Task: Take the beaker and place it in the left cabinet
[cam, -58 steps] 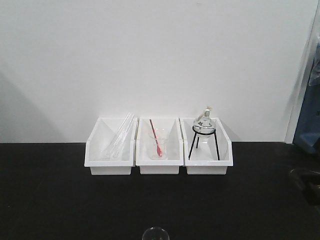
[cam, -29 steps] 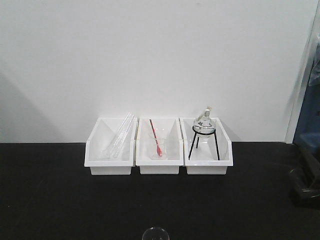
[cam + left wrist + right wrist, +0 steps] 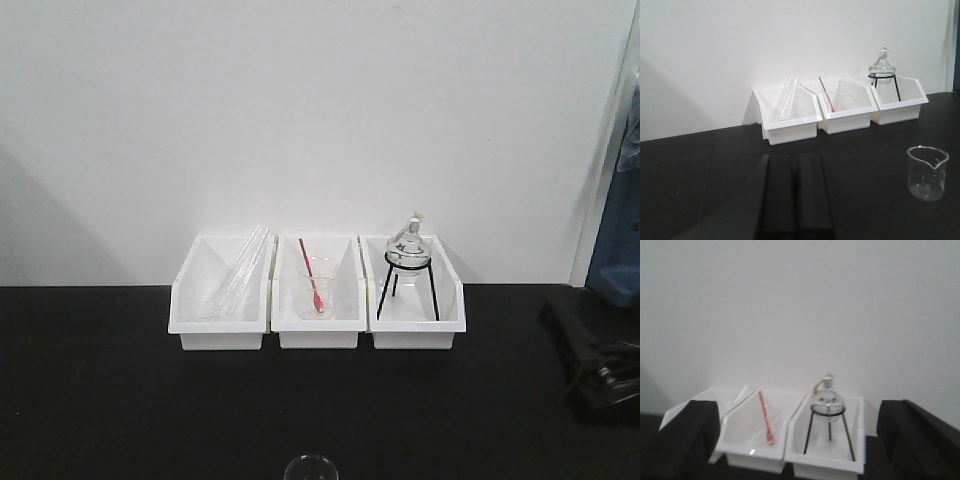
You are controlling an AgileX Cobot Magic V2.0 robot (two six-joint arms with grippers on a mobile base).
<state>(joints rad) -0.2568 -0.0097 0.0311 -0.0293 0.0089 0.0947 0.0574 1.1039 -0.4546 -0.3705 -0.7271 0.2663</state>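
Both empty: left gripper [image 3: 796, 200] pinched shut, right gripper [image 3: 797, 440] spread wide, with the beaker [image 3: 927, 172] standing upright well before the white bins [image 3: 790, 132], ahead and rightward of the left gripper.

Three white bins [image 3: 318, 338], round flask [image 3: 408, 247]

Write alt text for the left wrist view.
An empty clear beaker stands upright on the black table at lower right, clear of the left end effector, its dark fingers close together at bottom centre. Behind, three white bins along a white wall hold glass tubes, a red rod and a flask on a tripod.
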